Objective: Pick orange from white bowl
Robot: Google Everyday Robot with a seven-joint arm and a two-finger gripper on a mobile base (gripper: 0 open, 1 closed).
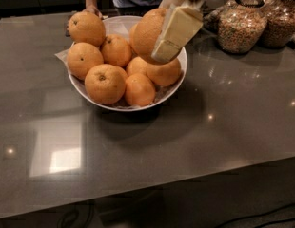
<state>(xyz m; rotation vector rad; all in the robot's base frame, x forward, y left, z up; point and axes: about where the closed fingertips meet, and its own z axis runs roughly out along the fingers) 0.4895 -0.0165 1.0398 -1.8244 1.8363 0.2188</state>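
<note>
The white bowl [175, 88] stands on the dark counter, filled with several oranges. My gripper [159, 34] hangs over the bowl's right side, its pale yellow fingers [176, 32] shut on the large orange [146, 34], which is lifted above the other fruit. One finger covers the orange's right side. The other finger is hidden behind it.
Clear glass jars of cereal [241, 27] stand at the back right of the counter [138, 156]. A person's hand [92, 8] rests at the far edge behind the bowl. Rounder oranges [105, 83] remain in the bowl. The counter's front edge runs along the bottom.
</note>
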